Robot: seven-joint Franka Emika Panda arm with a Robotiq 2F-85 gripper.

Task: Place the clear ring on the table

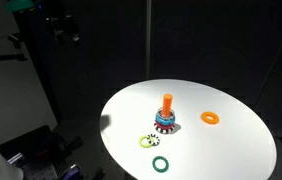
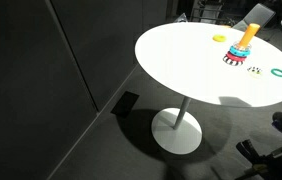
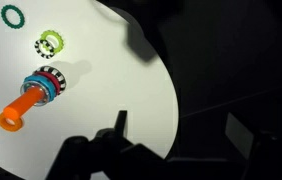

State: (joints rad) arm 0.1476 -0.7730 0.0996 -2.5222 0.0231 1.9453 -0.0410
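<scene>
Table (image 1: 236, 145), round, white, brightly lit, dark room (image 2: 41, 90)

The table (image 3: 111, 60) beyond the dull, matt black fingers (image 3: 121, 122) looks smooth, white and evenly finished, while the ring stack (image 3: 43, 86) farther past them appears bright, smooth plastic.

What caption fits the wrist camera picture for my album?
Open gripper by the edge of the white table, near a ring stacker, yellow ring and green ring.
</scene>
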